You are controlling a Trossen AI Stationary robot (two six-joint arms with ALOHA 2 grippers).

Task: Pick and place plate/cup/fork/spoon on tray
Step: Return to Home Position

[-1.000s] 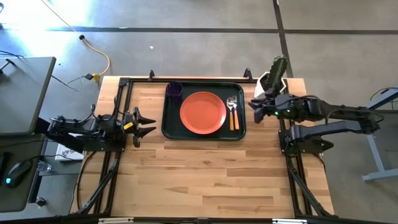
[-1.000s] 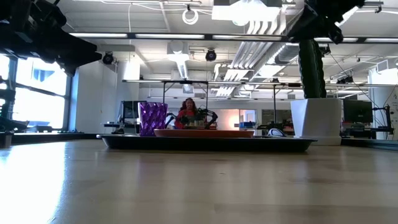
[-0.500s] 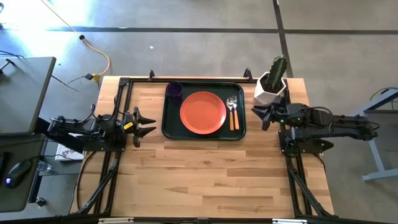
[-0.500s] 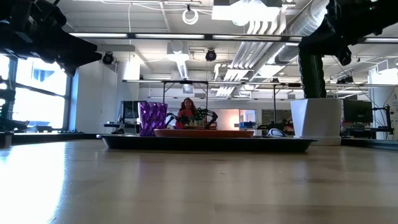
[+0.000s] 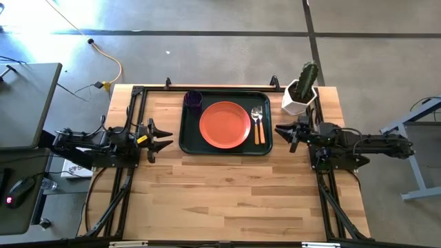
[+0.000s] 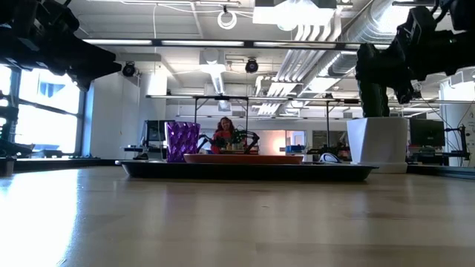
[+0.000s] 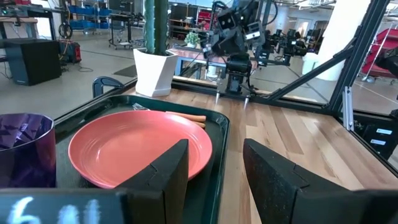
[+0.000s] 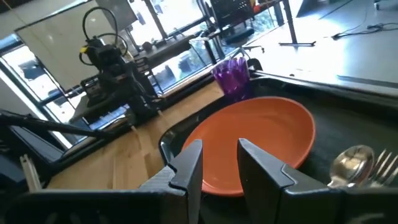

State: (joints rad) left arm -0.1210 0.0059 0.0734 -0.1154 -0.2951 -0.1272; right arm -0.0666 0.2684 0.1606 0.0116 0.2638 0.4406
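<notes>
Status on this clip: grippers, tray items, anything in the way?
Left gripper open, empty, left of tray. Right gripper open, empty, right of tray. Plate, cup, spoon, fork all on tray. Nothing blocking.

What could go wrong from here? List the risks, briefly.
1. The right gripper hangs just beside the cactus pot; a wide swing home could tip it.
2. Its open fingers sit close to the right rim of the tray, so a nudge might shift it and jostle the fork and spoon.
The left gripper waits left of the tray.
</notes>
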